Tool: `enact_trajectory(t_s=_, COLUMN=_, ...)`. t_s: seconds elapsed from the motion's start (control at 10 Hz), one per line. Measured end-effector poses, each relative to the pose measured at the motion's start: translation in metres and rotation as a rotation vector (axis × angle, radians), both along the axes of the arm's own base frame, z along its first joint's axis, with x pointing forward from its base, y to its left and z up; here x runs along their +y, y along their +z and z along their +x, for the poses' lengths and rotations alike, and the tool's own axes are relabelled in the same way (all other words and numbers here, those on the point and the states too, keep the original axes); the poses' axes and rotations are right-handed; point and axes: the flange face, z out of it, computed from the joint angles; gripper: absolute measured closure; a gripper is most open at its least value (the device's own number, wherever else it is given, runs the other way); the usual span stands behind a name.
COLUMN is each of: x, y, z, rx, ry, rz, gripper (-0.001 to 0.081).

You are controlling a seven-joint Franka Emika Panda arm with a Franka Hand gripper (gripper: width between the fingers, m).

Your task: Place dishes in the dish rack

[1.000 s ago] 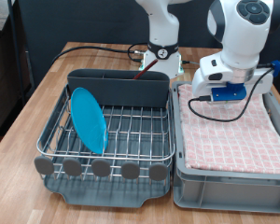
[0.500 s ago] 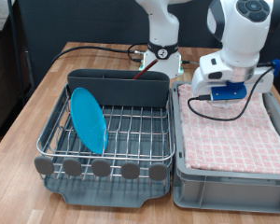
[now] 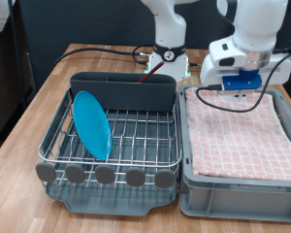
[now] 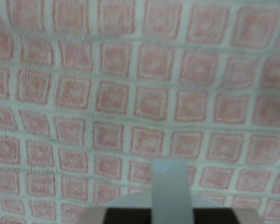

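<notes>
The bright-blue plate (image 3: 91, 123) stands on edge in the silver wire dish rack (image 3: 136, 136), at the exterior view's left side of the grid. The rack's tall grey cutlery compartment (image 3: 123, 90) runs along its back. My gripper (image 3: 241, 89) hangs over the back of the grey bin lined with pink checked cloth (image 3: 238, 131), to the exterior view's right of the rack. In the wrist view its fingertips (image 4: 168, 187) show as one pale block, nearly closed, above the cloth (image 4: 131, 84). The white cup does not show. I cannot make out the spoon for sure.
The rack's dark grey tray (image 3: 107, 186) stops short of the table's front edge. The robot base (image 3: 167, 60) and black cables (image 3: 97, 49) lie behind the rack. Bare wooden table (image 3: 44, 92) runs along the exterior view's left of the rack.
My gripper has risen and shifted a little towards the exterior view's right, above the back of the cloth-lined bin. The plate and the rack have not moved.
</notes>
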Motion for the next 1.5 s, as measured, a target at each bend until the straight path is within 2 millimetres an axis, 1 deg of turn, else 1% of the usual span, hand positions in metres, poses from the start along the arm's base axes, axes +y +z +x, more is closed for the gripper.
enact_trajectory(t_s=0.5, x=-0.019, y=0.059, z=0.042, rx=-0.156, ry=-0.012, rz=-0.047, gripper=0.0734)
enact_trajectory(t_s=0.6, x=-0.020, y=0.062, z=0.046, rx=-0.165, ry=-0.010, rz=-0.050, gripper=0.0734)
enact_trajectory(t_s=0.8, x=-0.022, y=0.060, z=0.046, rx=-0.160, ry=-0.014, rz=-0.054, gripper=0.0734)
enact_trajectory(t_s=1.0, x=-0.033, y=0.064, z=0.053, rx=-0.166, ry=-0.025, rz=-0.070, gripper=0.0734)
enact_trajectory(t_s=1.2, x=-0.048, y=0.073, z=0.070, rx=-0.185, ry=-0.028, rz=-0.090, gripper=0.0734)
enact_trajectory(t_s=1.5, x=-0.070, y=0.089, z=0.106, rx=-0.228, ry=0.003, rz=-0.115, gripper=0.0734)
